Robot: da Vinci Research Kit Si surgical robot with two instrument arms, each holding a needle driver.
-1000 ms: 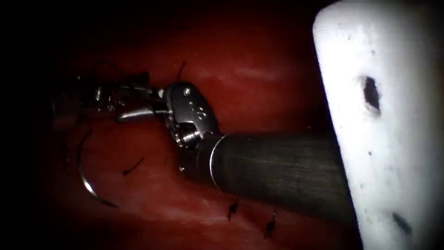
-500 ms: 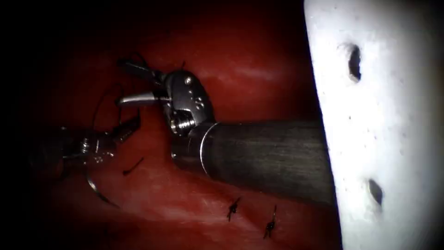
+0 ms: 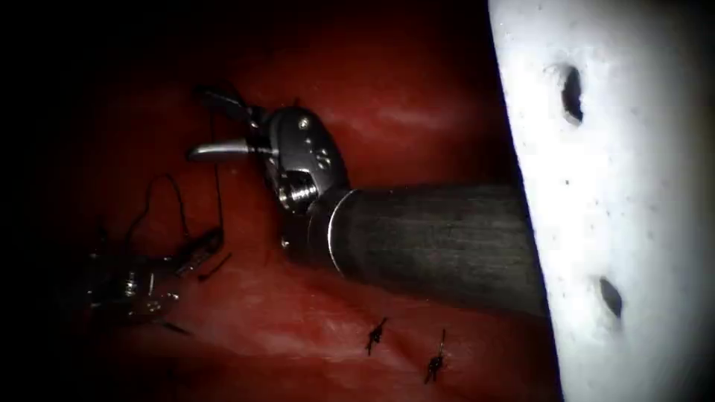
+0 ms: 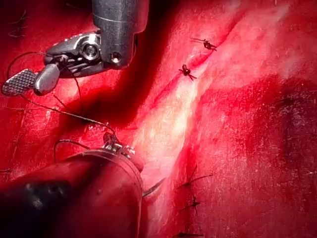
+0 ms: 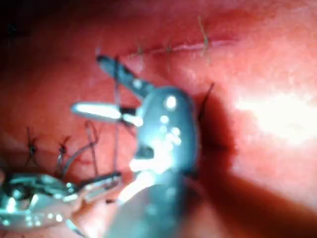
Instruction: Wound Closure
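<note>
The tissue (image 3: 417, 112) carries 2 knotted stitches (image 3: 376, 335) toward its near edge. The right tool (image 3: 212, 126) hovers over the middle with its jaws spread wide and gripping nothing; a strand of thread (image 3: 217, 186) runs between them, likely being looped around them for a knot. The left tool (image 3: 201, 244), nearer the left edge, pinches that thread. The needle's (image 3: 175, 327) tip peeks out beneath it, seemingly unheld.

No legible text, label, brand, number or sign appears on any surface. The right tool (image 3: 223, 126) bears small marks on its wrist housing, too small to tell whether they are characters.
</note>
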